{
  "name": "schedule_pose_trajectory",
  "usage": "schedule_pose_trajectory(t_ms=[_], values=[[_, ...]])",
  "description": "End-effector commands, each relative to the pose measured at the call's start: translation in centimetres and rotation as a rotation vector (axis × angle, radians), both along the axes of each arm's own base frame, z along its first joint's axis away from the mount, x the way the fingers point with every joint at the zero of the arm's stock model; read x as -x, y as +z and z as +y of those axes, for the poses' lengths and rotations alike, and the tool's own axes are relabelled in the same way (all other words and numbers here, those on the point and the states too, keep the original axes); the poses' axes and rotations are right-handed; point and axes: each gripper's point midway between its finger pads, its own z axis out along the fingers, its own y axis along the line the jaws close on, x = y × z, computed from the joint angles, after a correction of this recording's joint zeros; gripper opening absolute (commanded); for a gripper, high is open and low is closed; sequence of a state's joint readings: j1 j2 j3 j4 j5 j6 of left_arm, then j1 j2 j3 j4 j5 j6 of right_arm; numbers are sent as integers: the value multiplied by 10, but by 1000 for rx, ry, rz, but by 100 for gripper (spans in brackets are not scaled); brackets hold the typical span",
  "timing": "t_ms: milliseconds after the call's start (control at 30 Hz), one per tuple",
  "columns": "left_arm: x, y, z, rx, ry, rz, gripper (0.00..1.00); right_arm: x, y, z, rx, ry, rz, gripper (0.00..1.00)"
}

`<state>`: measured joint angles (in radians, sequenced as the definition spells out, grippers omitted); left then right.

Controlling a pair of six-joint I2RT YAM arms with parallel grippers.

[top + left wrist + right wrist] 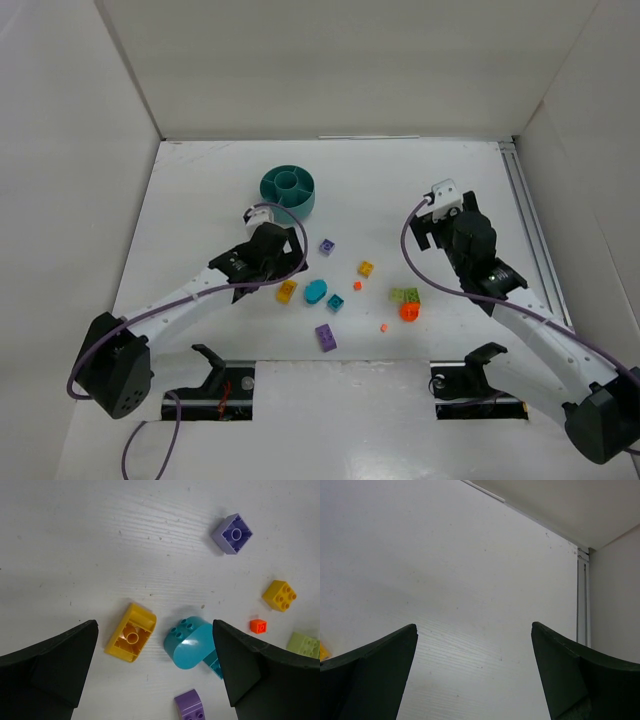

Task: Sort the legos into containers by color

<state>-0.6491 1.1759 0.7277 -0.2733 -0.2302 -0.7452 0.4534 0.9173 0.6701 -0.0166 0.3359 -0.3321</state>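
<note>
Though hidden from wrists, dish (268, 183) overhead.

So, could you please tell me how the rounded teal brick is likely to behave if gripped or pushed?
The rounded teal brick looks like hard plastic, so it is probably stiff and light. Its glossy curved face shows a highlight, so a grip may slip. It stands just clear of a smaller teal brick, which a push that way could shift.

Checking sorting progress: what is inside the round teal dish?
In the teal dish only its own centre cup and wedge sections show, with nothing visible in them. Its near wall covers a strip of the front sections' floor, so a tiny piece there cannot be ruled out.
</note>
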Motion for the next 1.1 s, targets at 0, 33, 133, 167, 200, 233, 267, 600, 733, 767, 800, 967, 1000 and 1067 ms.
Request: schedule_pose_trajectory(t_ms=[0, 33, 133, 167, 200, 233, 267, 600, 733, 767, 800, 967, 1000, 1067], values=[[3, -7, 7, -3, 52, 2, 95, 1, 12, 6, -48, 14, -40, 100], [3, -10, 7, -1, 52, 0, 93, 0, 8, 10, -47, 32, -27, 100], [8, -19, 0, 25, -1, 4, 85, -2, 2, 16, -49, 64, -5, 100], [7, -18, -3, 36, -8, 1, 83, -2, 2, 16, -49, 64, -5, 100], [9, -21, -3, 32, -23, 6, 81, -2, 2, 16, -49, 64, -5, 100], [13, -29, 0, 18, -23, 26, 80, -2, -3, 16, -41, 64, 12, 100], [13, -30, 0, 18, -23, 26, 78, -2, -3, 16, -41, 64, 12, 100], [40, -66, -1, -91, -93, 119, 67, -3, -4, 16, -45, 74, 15, 100], [43, -75, 4, -147, -78, 156, 61, -4, -7, 16, -42, 74, 24, 99], [42, -77, 6, -155, -64, 158, 59, -4, -7, 16, -42, 74, 24, 99], [40, -78, 9, -177, -54, 159, 58, -4, -7, 16, -42, 74, 24, 99], [36, -74, 2, -188, -66, 144, 45, -4, -10, 17, -38, 73, 32, 99], [34, -74, 0, -188, -66, 144, 42, -4, -10, 18, -40, 82, 34, 99], [33, -73, -2, -202, -76, 137, 29, -4, -10, 18, -40, 82, 34, 99]])
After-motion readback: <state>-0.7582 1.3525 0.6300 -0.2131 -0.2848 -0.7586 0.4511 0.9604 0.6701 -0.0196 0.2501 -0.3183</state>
